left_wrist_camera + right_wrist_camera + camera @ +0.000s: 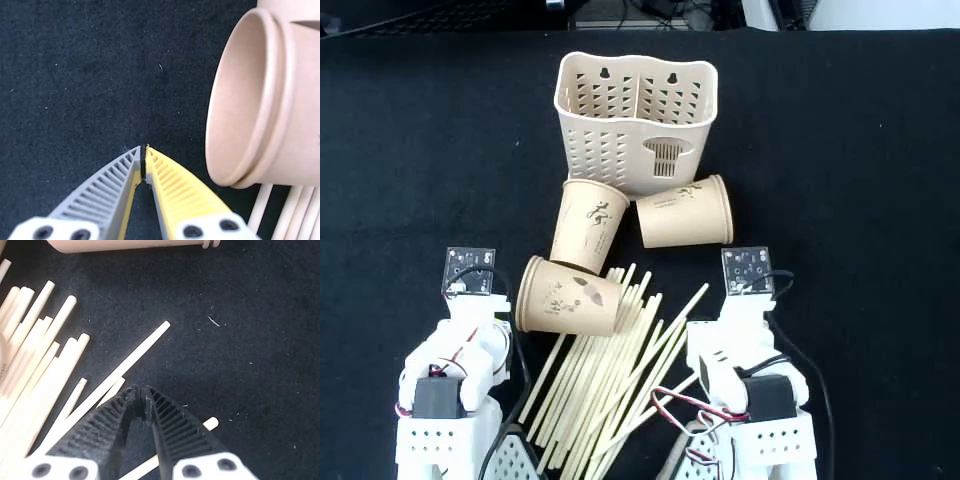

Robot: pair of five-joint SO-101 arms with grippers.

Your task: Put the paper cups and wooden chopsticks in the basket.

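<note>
Three paper cups lie on their sides on the black cloth: one (569,296) near the left arm, one (590,226) leaning toward the basket, one (685,212) to its right. The beige slotted basket (636,118) stands behind them. Several wooden chopsticks (610,370) fan out between the two arms. My left gripper (144,151) is shut and empty, just beside the open mouth of the nearest cup (265,100). Over the edge of the chopstick pile (45,360), my right gripper (140,392) is shut with nothing in it.
Black cloth (860,150) covers the whole table, with bare room to the left and right of the basket. Both arm bases sit at the front edge, with red and white wires (680,405) trailing over the chopsticks' near ends.
</note>
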